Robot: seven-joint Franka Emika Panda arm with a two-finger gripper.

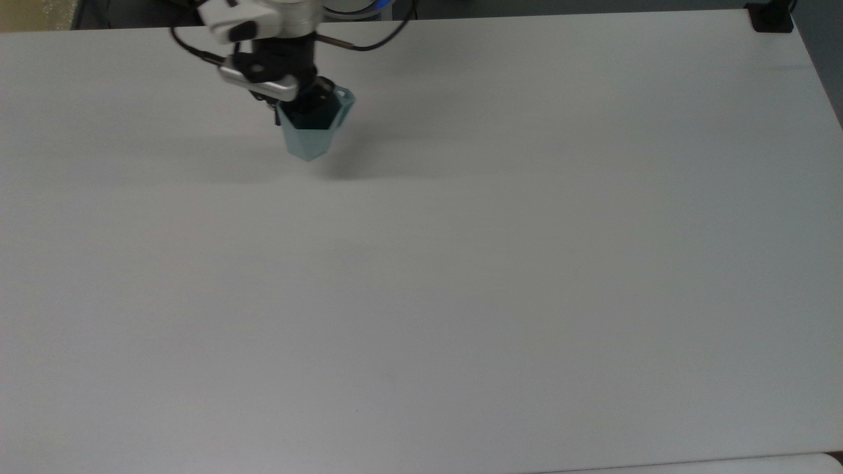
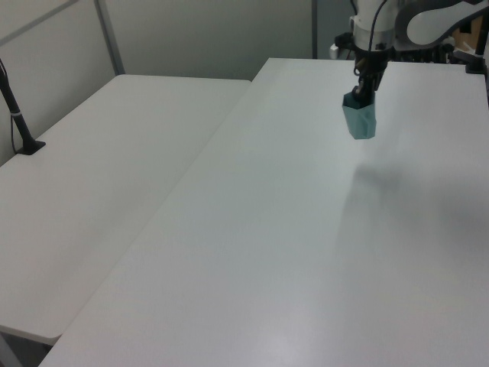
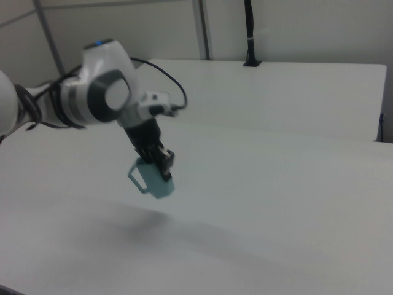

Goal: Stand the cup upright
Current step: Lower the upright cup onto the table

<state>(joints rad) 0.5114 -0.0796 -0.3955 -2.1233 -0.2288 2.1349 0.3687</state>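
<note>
Gripper [image 1: 309, 105] of the arm was clamped on the rim of the cup [image 1: 311, 135], w/ one finger reaching inside the opening. Pale teal cup hung clear of the white table [image 1: 461, 296], rim up, narrow base down, its shadow on the surface beneath in the right view. Top view put it at approx. 11 o'clock of the tabletop. Right view showed the gripper [image 3: 161, 161] above the cup [image 3: 156, 181], handle at 9 o'clock. Left view: cup [image 2: 359, 118] at 1 o'clock.
</note>
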